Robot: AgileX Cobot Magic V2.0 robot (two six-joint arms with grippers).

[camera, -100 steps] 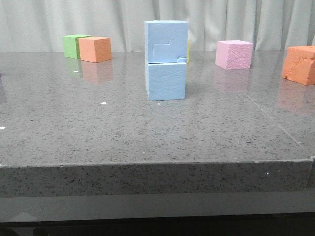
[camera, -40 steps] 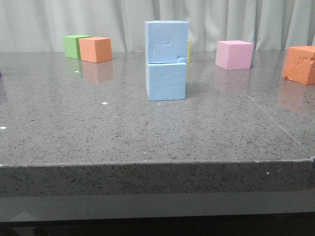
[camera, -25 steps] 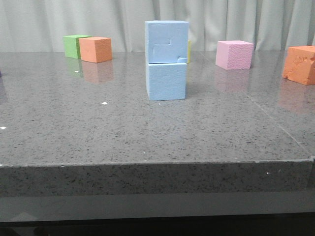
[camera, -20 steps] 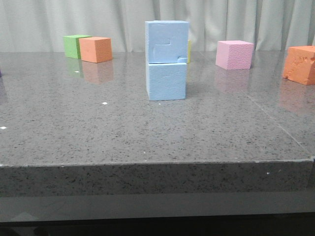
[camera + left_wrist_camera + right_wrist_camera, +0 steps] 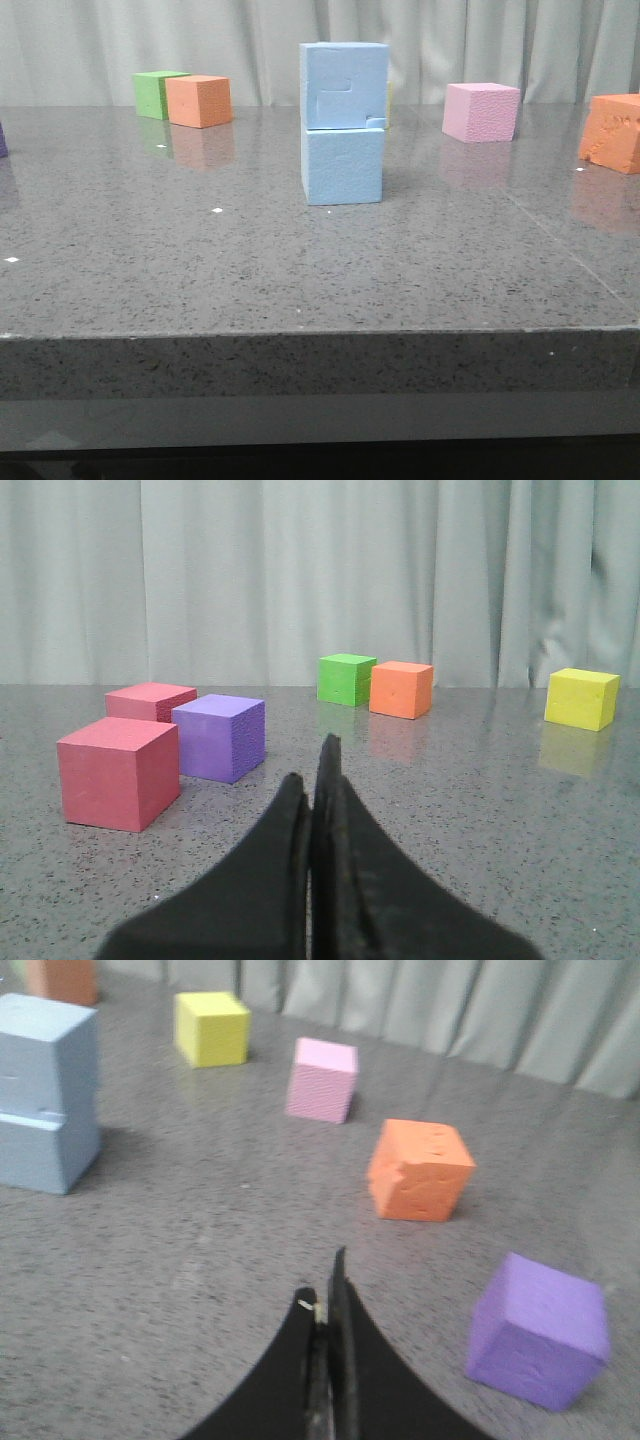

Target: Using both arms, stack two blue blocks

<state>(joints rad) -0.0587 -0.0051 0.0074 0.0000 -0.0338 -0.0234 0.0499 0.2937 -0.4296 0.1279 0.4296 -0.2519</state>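
The two blue blocks stand stacked near the middle of the grey speckled worktop (image 5: 300, 290), toward its far edge. The upper blue block (image 5: 344, 86), marked with a faint rectangular imprint on its front face, rests squarely on the lower blue block (image 5: 343, 166), their faces nearly flush. Nothing touches the stack.

The left tool (image 5: 314, 780) has its dark fingers pressed together with nothing between them, hovering above the worktop. The right tool (image 5: 326, 1305) likewise has its fingers together and holds nothing; that view is slightly blurred. Both tools are well apart from the stack, and neither appears in the front view.

Toward the far left corner of the worktop a green cube (image 5: 158, 93) sits just beside an orange cube (image 5: 199, 100). Toward the far right stand a pink cube (image 5: 482, 111) and, near the right edge, a rough orange cube (image 5: 612, 131). A yellow cube (image 5: 212, 1028) stands behind the stack, toward the far edge. The left wrist view also shows two red cubes (image 5: 118, 772) and a purple cube (image 5: 219, 737) close together.
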